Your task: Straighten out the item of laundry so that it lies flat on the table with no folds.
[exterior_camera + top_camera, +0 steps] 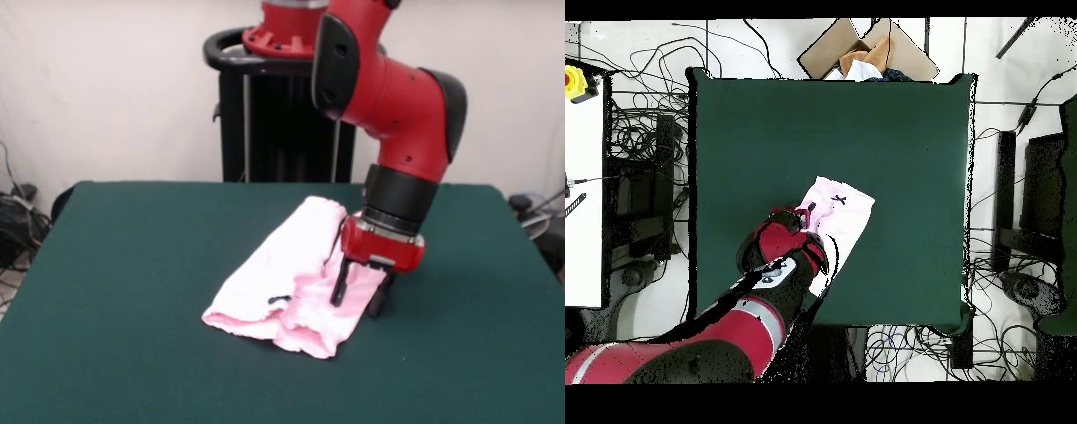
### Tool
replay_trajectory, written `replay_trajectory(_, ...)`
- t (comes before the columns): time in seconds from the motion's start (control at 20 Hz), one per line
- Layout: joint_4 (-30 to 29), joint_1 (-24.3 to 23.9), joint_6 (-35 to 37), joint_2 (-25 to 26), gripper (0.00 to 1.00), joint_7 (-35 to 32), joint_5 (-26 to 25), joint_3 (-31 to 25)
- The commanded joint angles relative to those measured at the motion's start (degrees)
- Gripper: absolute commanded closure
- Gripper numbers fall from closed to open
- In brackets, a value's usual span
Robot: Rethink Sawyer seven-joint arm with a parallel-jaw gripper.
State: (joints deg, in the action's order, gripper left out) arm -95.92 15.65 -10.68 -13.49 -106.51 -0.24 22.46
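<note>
The pink pants (291, 278) lie folded on the green table (132, 265), a little right of its centre, with a small dark bow (279, 300) near the front. My gripper (356, 307) is down at the garment's right edge and open. One finger (338, 287) stands on the fabric and the other is at the fabric's edge. In the overhead view the gripper (805, 212) is at the left side of the pants (843, 215), and the arm hides the part of the garment nearest the robot.
The black pedestal (282, 132) stands behind the table's far edge. An open cardboard box (865, 50) sits on the floor beyond the table (905, 140). Cables and black equipment (1035, 200) lie around it, and a white surface (580, 200) is at the left.
</note>
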Motion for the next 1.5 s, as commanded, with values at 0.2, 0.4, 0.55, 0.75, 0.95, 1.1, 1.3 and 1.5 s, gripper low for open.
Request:
replay_trajectory(0.2,2.01,-0.18,-16.59,7.81,0.0,-13.12,8.07,-0.83)
replay_trajectory(0.4,4.03,-2.67,-18.53,7.3,0.0,-12.53,6.33,-5.0)
replay_trajectory(0.55,4.61,-4.0,-17.89,6.14,0.0,-12.57,4.92,-8.4)
replay_trajectory(0.75,4.43,-4.72,-17.41,5.08,0.0,-12.96,4.69,-11.32)
replay_trajectory(0.95,5.07,-6.67,-16.65,4.43,0.0,-12.73,2.63,-14.37)
replay_trajectory(1.1,4.51,-8.59,-15.44,2.76,0.0,-12.8,-0.18,-17.37)
replay_trajectory(1.3,2.84,-7.84,-14.48,1.08,0.0,-12.92,1.34,-18.12)
replay_trajectory(1.5,3.08,-7.37,-14.13,1.14,0.0,-12.54,3.09,-18.7)
